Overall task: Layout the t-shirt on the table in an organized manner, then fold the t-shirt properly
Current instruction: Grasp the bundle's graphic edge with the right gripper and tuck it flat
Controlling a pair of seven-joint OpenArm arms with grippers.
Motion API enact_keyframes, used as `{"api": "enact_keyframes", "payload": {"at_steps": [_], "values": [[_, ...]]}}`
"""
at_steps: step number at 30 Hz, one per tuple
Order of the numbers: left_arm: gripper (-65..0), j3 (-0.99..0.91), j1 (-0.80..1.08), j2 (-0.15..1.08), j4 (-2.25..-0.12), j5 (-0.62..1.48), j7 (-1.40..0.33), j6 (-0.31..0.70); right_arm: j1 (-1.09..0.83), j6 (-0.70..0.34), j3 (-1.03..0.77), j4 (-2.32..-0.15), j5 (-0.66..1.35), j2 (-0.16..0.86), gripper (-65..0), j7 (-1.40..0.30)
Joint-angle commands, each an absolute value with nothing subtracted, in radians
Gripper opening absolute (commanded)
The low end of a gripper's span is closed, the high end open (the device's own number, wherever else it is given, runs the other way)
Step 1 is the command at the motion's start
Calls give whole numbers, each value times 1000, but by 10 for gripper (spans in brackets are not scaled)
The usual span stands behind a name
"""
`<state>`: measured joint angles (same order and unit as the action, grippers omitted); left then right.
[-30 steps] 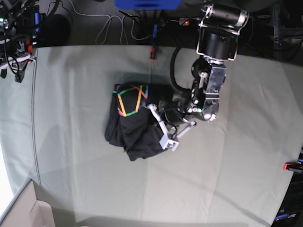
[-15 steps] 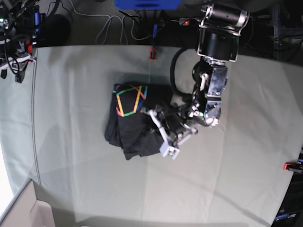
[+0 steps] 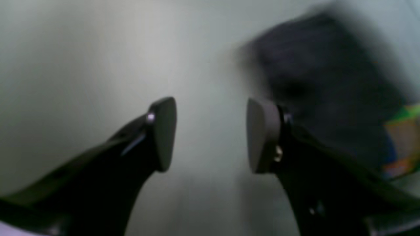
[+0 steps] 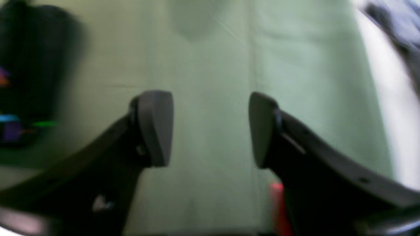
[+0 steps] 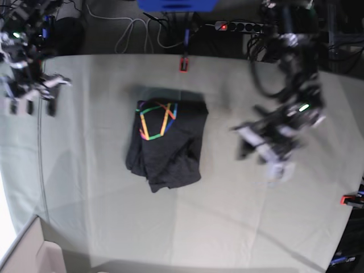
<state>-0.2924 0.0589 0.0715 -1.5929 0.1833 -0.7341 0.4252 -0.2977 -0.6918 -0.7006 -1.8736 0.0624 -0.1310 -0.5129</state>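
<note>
The black t-shirt [image 5: 165, 145] lies as a crumpled, folded bundle in the middle of the table [image 5: 102, 187], its multicoloured print [image 5: 156, 119] facing up at its far left part. My left gripper [image 5: 263, 152] hangs blurred to the right of the shirt, apart from it. In the left wrist view the left gripper [image 3: 211, 134] is open and empty over bare cloth, with the t-shirt [image 3: 328, 82] blurred at upper right. My right gripper [image 5: 31, 105] is at the table's far-left edge; its wrist view shows the right gripper [image 4: 210, 129] open and empty, the t-shirt [image 4: 32, 82] far left.
A red clamp [image 5: 183, 63] sits on the table's back edge and another red clamp [image 5: 350, 199] on the right edge. Cables and a power strip [image 5: 239, 25] lie behind the table. A beige box [image 5: 34, 250] stands at the front left corner.
My left gripper opened, let go of the shirt's right edge and swung away to the right. The shirt settled into a flatter bundle. The right arm at far left moved a little to the right and toward the front.
</note>
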Motion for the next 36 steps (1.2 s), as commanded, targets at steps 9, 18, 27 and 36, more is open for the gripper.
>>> {"api": "enact_keyframes", "payload": {"at_steps": [9,18,27,36], "values": [[-316,-762,196,85,-1624,197,-711,438,-229,-698,-214,-1890,77,-128,-650,-515],[-315,-908,265,85,-1626,199,-711,440,-81,-698,-73,-1593,77,-119,-650,-576],[-315,-915,243,82,-1615,199,-711,440,-119,-698,-73,-1435,79,-39,-650,-536],[-315,-865,205,85,-1613,189,-711,440,-197,-698,-71,-1452,79,-35,-650,-455]]}}
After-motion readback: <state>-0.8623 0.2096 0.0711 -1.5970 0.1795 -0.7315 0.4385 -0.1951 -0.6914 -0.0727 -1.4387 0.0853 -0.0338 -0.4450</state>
